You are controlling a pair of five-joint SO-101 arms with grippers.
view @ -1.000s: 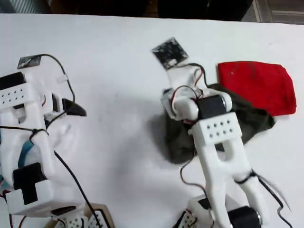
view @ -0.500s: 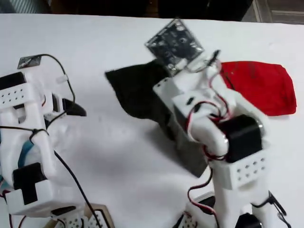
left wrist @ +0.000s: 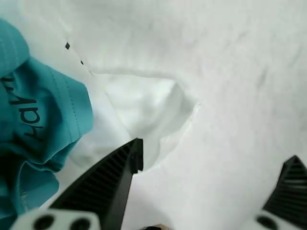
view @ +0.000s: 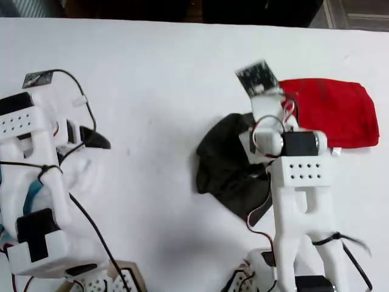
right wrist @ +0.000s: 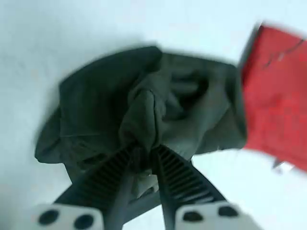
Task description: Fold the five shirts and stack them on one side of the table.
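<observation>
A dark green shirt [view: 228, 167] lies bunched on the white table, just left of a folded red shirt [view: 334, 109] at the right. My right gripper [right wrist: 144, 160] is shut on a pinch of the dark green shirt [right wrist: 144, 110], and the red shirt [right wrist: 276, 96] lies beside it. The right arm [view: 292, 176] stands over the dark shirt's right part. My left gripper [left wrist: 206, 167] is open above a white shirt [left wrist: 144, 110], with a teal shirt [left wrist: 33, 120] bunched beside it. The left arm [view: 36, 158] sits at the table's left edge.
Black cables [view: 85, 207] trail from the left arm across the table [view: 152, 61]. Bare white surface stretches between the two arms and across the far side.
The right arm lifted the dark green shirt and swung it out leftward, then brought it back down into a bunched heap beside the red shirt. The left arm stayed still.
</observation>
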